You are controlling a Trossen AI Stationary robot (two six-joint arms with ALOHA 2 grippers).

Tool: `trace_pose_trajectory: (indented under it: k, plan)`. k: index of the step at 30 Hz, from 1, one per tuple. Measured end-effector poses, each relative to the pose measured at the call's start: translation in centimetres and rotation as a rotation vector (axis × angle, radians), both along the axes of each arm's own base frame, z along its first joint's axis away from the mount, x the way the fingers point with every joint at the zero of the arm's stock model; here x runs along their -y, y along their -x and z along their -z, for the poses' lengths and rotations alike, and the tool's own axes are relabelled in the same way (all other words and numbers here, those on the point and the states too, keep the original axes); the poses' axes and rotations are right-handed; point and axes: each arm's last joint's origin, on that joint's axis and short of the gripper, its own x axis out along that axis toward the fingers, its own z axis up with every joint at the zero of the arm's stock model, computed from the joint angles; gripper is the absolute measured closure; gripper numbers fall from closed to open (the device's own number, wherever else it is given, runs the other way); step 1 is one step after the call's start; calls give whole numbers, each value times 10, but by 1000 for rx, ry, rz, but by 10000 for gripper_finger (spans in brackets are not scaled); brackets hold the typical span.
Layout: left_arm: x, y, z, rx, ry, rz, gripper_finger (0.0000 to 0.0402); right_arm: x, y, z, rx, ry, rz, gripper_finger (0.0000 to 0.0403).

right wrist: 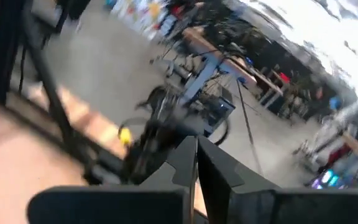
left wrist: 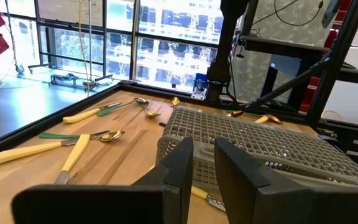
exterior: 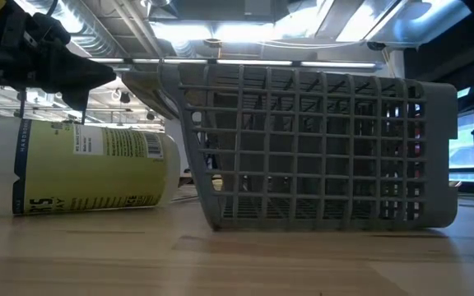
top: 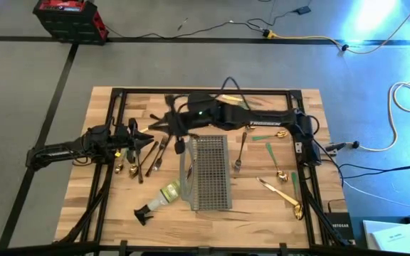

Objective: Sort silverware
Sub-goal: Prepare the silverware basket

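Observation:
The silverware lies in two loose groups on the wooden table. Dark and gold pieces (top: 148, 158) lie left of the caddy, and gold and green-handled ones (top: 272, 153) lie to its right. The left wrist view shows yellow- and green-handled pieces (left wrist: 73, 146). My left gripper (top: 146, 140) (left wrist: 204, 163) hovers level by the left group, narrowly open, with nothing between its fingers. My right gripper (top: 164, 125) (right wrist: 196, 163) is shut on nothing and reaches across the table's far side, above the left group.
A grey mesh caddy (top: 208, 171) (exterior: 319, 148) (left wrist: 260, 140) lies on its side mid-table. A spray bottle (top: 161, 198) (exterior: 89, 168) with a yellow label lies near the front left. A black frame (top: 112, 107) borders the table.

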Motion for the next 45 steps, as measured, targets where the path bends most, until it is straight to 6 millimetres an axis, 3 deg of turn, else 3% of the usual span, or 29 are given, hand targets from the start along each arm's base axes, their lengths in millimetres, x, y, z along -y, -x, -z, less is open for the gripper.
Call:
trace_pose_trajectory:
  k: [6, 14, 20, 30, 36, 45]
  plan:
    - [0, 0, 0, 0, 0, 0, 350, -25, -13, 29, -61, 384, 81, 400]
    - [0, 0, 0, 0, 0, 0, 350, -63, -6, 57, -254, 675, -74, 358]
    - [0, 0, 0, 0, 0, 0, 350, -75, 4, 69, -413, 751, -55, 286]
    - [0, 0, 0, 0, 0, 0, 350, -75, 2, 99, -587, 829, -26, 180]
    - [0, 0, 0, 1, 0, 0, 350, -75, 5, 122, -717, 884, -95, 171]
    - [0, 0, 0, 1, 0, 0, 350, -74, 11, 129, -811, 864, -128, 171]
